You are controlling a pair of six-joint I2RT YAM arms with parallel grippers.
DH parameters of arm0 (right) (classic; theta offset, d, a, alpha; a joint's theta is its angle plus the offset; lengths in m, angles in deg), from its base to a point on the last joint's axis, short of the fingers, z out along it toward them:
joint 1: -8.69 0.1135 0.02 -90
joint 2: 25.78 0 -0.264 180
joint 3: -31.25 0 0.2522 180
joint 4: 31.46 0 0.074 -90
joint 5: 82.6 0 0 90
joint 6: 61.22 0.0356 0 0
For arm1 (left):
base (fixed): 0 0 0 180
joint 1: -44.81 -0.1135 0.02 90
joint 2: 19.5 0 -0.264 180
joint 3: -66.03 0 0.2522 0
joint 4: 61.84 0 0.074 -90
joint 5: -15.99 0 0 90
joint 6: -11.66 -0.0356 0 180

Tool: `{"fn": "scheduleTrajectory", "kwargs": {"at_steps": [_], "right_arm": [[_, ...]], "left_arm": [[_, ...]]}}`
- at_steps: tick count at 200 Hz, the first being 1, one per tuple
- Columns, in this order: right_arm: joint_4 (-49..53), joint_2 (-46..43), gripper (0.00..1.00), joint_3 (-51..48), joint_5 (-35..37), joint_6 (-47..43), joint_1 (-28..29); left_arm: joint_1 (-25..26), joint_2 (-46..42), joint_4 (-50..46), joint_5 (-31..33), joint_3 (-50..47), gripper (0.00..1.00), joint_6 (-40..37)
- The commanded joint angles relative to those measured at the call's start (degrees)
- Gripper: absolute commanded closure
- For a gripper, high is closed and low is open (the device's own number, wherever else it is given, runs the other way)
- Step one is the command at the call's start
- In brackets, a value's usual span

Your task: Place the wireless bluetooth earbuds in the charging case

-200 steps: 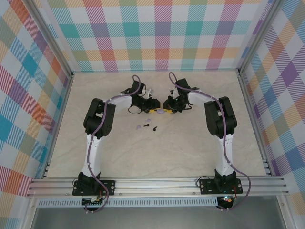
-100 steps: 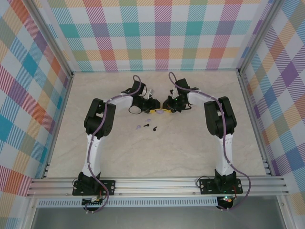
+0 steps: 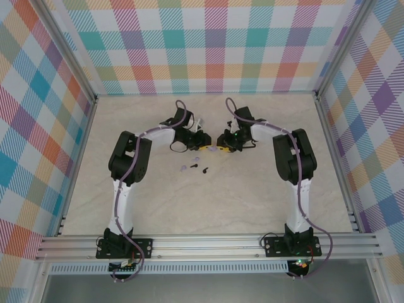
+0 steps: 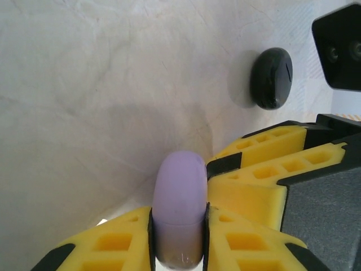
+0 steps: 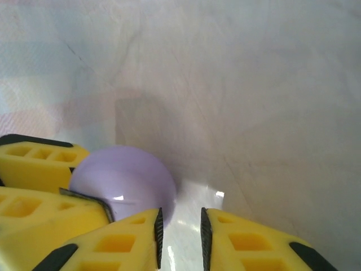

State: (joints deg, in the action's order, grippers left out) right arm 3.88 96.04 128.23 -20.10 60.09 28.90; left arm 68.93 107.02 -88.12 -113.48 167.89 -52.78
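Plaid walls round a pale marble-look table [image 3: 252,189]. Both arms reach to the mid-back of it & meet there.

What's new: the left end effector [image 4: 178,231] has closed down over the last sec. It's now clamped on the lavender case [image 4: 179,186], held edge-on betw. its yellow fingers. The right end effector [image 5: 180,226] has eased a little: fingers narrowly apart, nothing betw. them, tips just beside the case. Both elbows have shifted slightly in the top view; the earbuds haven't moved.

For you that means the case is prob. secured for opening, but no insertion yet. Two lavender earbuds [image 3: 184,168] and the black earbuds [image 3: 205,169] lie loose on the table, on the base side of the end effectors and apart from the case. The black case [image 4: 271,78] sits on the table, untouched.

Hard to see:
- The lid seam shows only faintly, so you can't tell if the lavender case is shut or cracked open.
- Its lower end only just fits inside the frame in the left wrist view.
- From the top the earbuds are specks, so count & orientation are uncertain.
- The wrists crowd over the case there.
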Motion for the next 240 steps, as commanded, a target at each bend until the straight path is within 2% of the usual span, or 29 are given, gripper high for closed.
{"fn": "scheduleTrajectory", "kwargs": {"at_steps": [1,60,81,98,109,129,149,200,240], "right_arm": [[-3.5,-7.2,0.71,-3.3,-0.4,0.7,-1.6],[-10.1,-20.8,0.62,-12.5,-7.7,-6.4,-3.9],[-13.5,-25.5,0.61,-15.4,-7.5,-8.4,-4.1],[-17.9,-29.7,0.55,-18.4,-9.3,-10.8,-4.1],[-20.0,-32.3,0.5,-20.1,-10.1,-12.3,-4.1],[-18.3,-36.1,0.42,-20.5,-13.7,-16.4,-4.0],[-15.7,-37.5,0.38,-18.8,-21.7,-18.6,-4.1],[-14.7,-40.5,0.38,-16.9,-30.0,-21.1,-3.9],[-13.3,-41.3,0.39,-14.5,-33.4,-23.4,-2.9]], "left_arm": [[-0.1,-6.5,5.1,0.3,-3.4,0.77,0.6],[-0.7,-16.2,15.7,-0.8,-10.6,0.76,-0.5],[-0.6,-20.4,25.5,-1.8,-15.6,0.79,-0.3],[-0.4,-24.1,35.9,-3.0,-20.4,0.82,-0.6],[-0.4,-25.9,39.4,-4.2,-22.1,0.82,-1.2],[-0.2,-28.8,38.9,-7.1,-21.9,0.8,-3.6],[0.4,-31.5,38.3,-9.7,-21.9,0.8,-6.1],[2.7,-37.7,36.7,-13.3,-23.1,0.78,-10.4],[5.0,-40.0,29.7,-14.2,-21.7,0.78,-15.9]]}}
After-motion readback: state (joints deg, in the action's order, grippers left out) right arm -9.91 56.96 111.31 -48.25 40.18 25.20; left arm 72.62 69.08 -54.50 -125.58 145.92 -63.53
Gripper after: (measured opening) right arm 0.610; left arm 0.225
